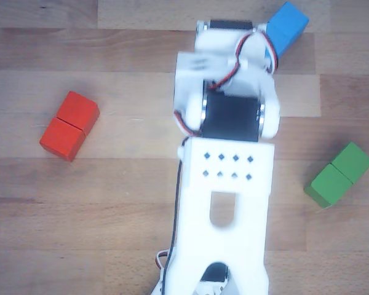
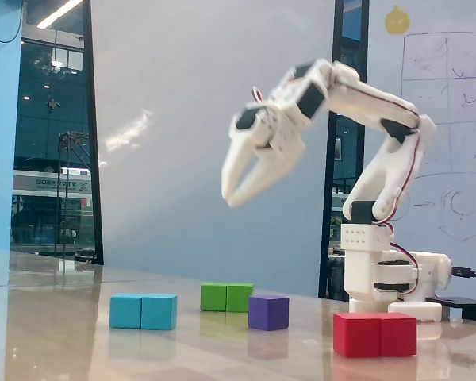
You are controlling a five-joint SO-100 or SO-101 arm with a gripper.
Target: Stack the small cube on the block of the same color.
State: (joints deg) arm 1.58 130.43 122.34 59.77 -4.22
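In the fixed view the small cube [image 2: 268, 312] looks dark blue-violet and stands on the table between the green and red blocks. The sky-blue block [image 2: 143, 311] lies to its left, seam across the middle. My gripper [image 2: 236, 197] hangs high in the air above the cube and the green block, with its jaws closed and nothing between them. In the other view, from above, only one end of the sky-blue block [image 1: 287, 26] shows past the arm [image 1: 227, 184]. The arm hides the small cube and the fingertips there.
A red double block [image 1: 69, 125] lies left of the arm from above and sits front right in the fixed view [image 2: 375, 334]. A green double block [image 1: 339, 174] lies right of the arm and sits behind the cube in the fixed view [image 2: 227, 297]. The arm's base [image 2: 385, 274] stands back right.
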